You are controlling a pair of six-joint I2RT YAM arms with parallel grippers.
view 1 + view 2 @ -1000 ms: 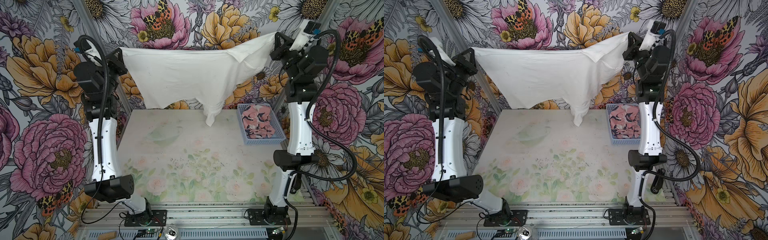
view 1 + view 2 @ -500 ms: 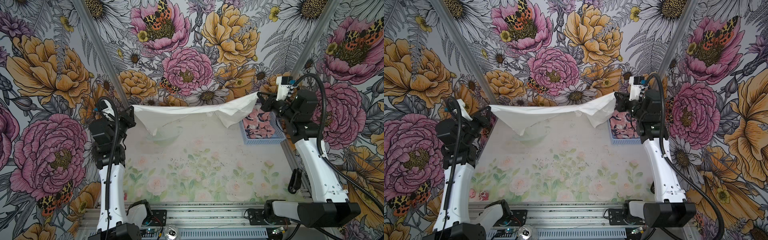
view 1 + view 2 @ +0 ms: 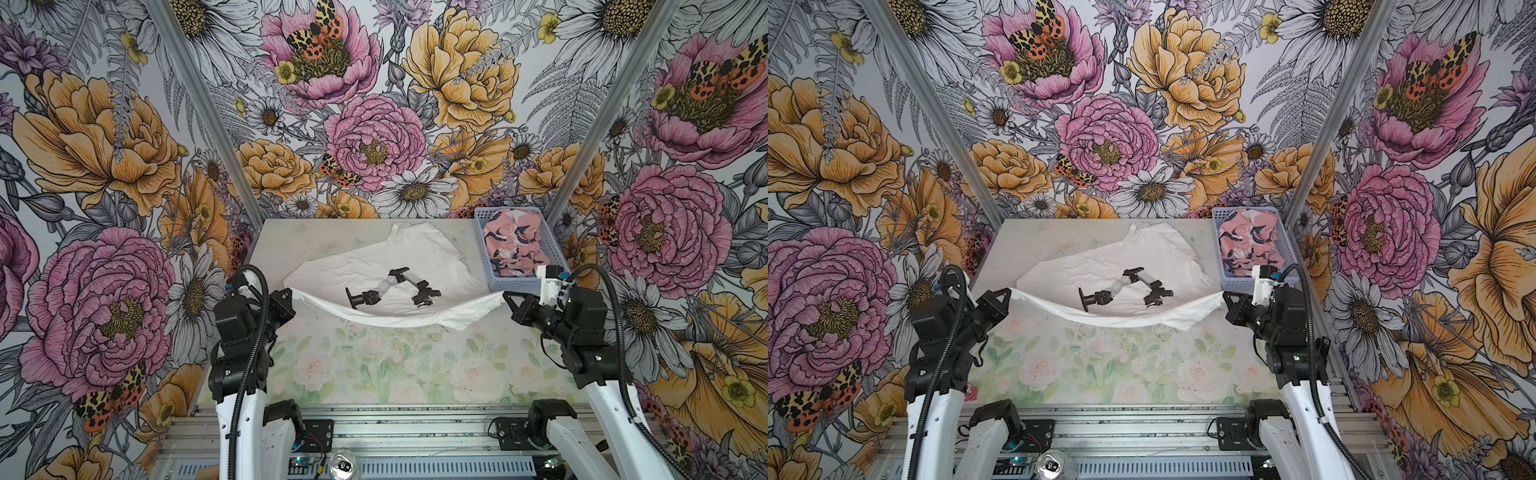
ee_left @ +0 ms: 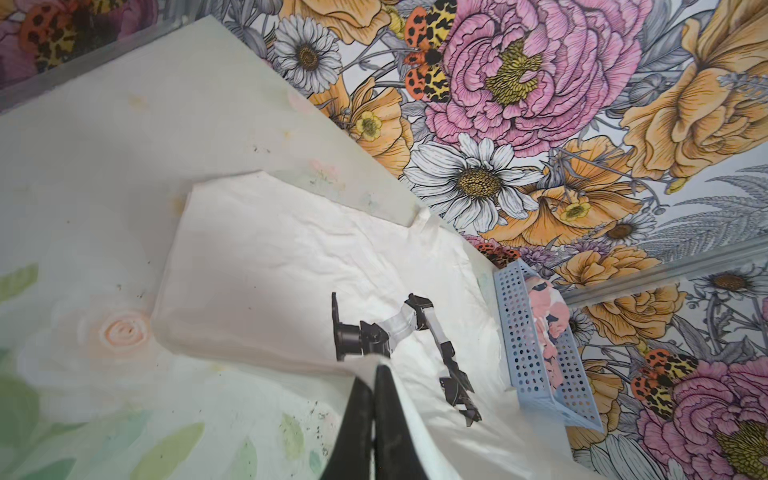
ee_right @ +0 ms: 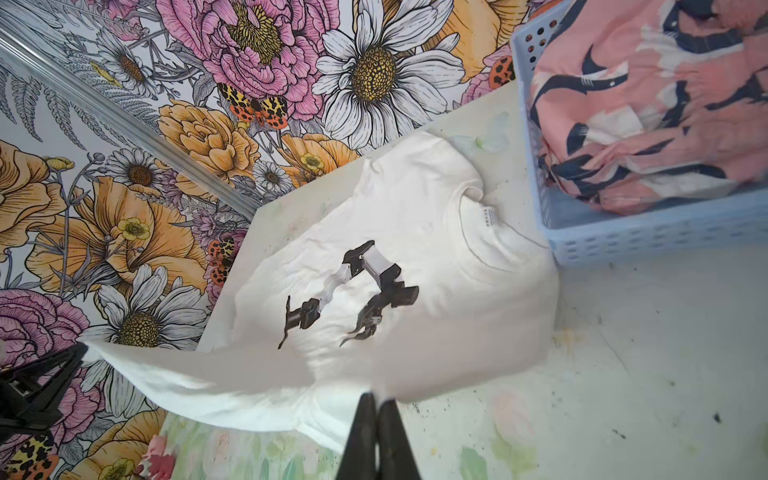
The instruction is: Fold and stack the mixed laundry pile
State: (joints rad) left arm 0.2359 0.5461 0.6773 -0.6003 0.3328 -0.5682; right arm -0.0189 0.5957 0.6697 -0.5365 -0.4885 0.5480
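White garment [image 3: 365,266] edge sags; front tabletop [image 3: 374,365] likely free.

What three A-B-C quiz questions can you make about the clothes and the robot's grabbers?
1. Where is the pink garment? A in the blue basket; B hanging in the air; C on the floor.
2. What colour is the print on the white shirt? A red; B black and grey; C green.
3. How are the left gripper and right gripper? A wide open; B shut on the white shirt's edge; C empty.
Answers: 1 A, it fills the basket; 2 B, a dark robot-arm drawing; 3 B, cloth sags between closed jaws.
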